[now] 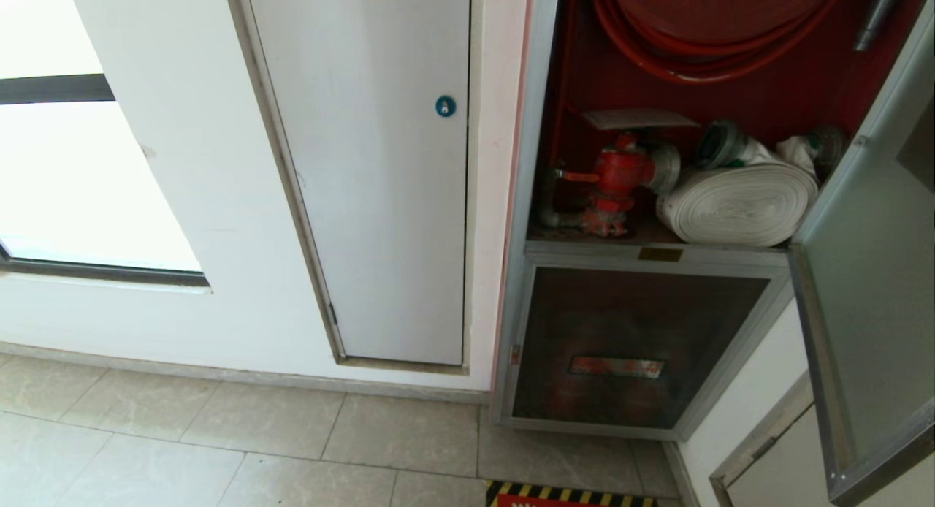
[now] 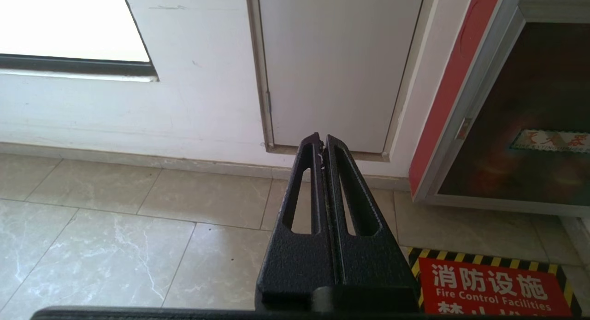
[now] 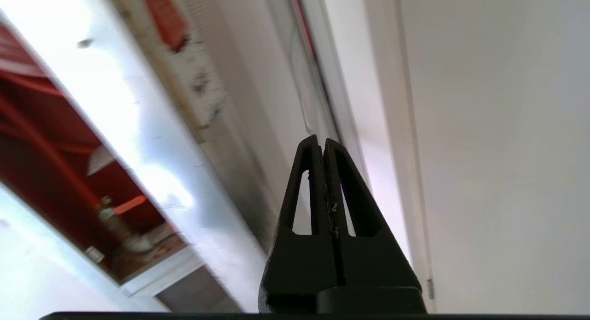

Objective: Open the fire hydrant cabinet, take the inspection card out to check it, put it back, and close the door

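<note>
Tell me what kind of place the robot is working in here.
Probably an indoor corridor or utility area of a building. A wall-mounted fire hydrant cabinet stands open, showing a red valve and a rolled white hose; a tiled floor carries a "Fire Control Facilities" floor sign.

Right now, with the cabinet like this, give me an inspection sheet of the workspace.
Surface: tiled floor, bare.
Cabinet: open, red inside.
Door: swung out at right.
Card: not identified.
Clutter: rolled white hose, red hose reel, red valve.
Left gripper: shut, empty, over the floor.
Right gripper: shut, empty, near the door's frame.
Cables: nothing seen.
Surroundings: white panel door, window, floor sign.
</note>
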Robot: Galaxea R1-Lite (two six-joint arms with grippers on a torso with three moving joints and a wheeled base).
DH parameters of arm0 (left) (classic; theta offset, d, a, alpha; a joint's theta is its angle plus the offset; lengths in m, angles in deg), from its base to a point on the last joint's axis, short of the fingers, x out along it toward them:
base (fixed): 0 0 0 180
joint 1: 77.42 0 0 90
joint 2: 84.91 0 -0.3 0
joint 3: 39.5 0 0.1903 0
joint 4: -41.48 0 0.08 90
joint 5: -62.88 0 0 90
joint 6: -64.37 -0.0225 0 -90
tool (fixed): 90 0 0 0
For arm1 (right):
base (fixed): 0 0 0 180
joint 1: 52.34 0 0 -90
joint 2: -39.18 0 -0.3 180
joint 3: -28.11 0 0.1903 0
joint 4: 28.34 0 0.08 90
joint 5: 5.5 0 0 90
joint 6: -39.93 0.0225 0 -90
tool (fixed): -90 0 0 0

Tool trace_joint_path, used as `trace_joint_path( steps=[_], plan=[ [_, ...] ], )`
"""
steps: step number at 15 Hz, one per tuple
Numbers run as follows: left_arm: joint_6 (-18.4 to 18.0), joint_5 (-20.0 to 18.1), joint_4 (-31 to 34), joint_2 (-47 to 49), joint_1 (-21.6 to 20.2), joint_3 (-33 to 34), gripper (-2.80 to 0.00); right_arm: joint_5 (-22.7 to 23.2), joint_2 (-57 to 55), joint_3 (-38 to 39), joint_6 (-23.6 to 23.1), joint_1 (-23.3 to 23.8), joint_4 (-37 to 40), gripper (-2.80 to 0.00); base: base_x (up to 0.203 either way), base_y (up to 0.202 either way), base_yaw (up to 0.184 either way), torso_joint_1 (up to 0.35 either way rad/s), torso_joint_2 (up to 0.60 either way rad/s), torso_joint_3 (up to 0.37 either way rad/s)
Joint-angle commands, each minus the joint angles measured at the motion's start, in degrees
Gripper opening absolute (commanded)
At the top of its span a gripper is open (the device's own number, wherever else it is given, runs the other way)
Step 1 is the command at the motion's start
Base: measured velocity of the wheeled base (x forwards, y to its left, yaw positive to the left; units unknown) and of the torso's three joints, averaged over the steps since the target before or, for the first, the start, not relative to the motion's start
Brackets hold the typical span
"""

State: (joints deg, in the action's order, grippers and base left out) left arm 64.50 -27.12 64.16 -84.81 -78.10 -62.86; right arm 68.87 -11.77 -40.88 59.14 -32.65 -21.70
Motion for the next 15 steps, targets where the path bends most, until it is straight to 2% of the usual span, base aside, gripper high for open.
trace_joint_path(
  steps=[1,6,9,15],
  plan=[
    [0.0,0.0,0.0,0.1,0.0,0.3,-2.8,-0.1,-0.2,0.0,0.1,-2.1,-0.1,-2.8,0.0,0.0,0.0,0.0,0.0,0.0],
    [0.0,0.0,0.0,0.1,0.0,0.3,-2.8,0.0,-0.3,0.0,1.2,-9.7,-0.2,-2.8,0.0,0.0,0.0,0.0,0.0,0.0],
    [0.0,0.0,0.0,0.1,0.0,0.3,-2.8,1.3,-1.6,-0.2,1.6,-11.6,-0.4,-2.8,0.0,0.0,0.0,0.0,0.0,0.0],
    [0.0,0.0,0.0,0.1,0.0,0.3,-2.8,10.7,-2.7,-0.2,3.8,-12.1,-1.2,-2.8,0.0,0.0,0.0,0.0,0.0,0.0]
  ],
)
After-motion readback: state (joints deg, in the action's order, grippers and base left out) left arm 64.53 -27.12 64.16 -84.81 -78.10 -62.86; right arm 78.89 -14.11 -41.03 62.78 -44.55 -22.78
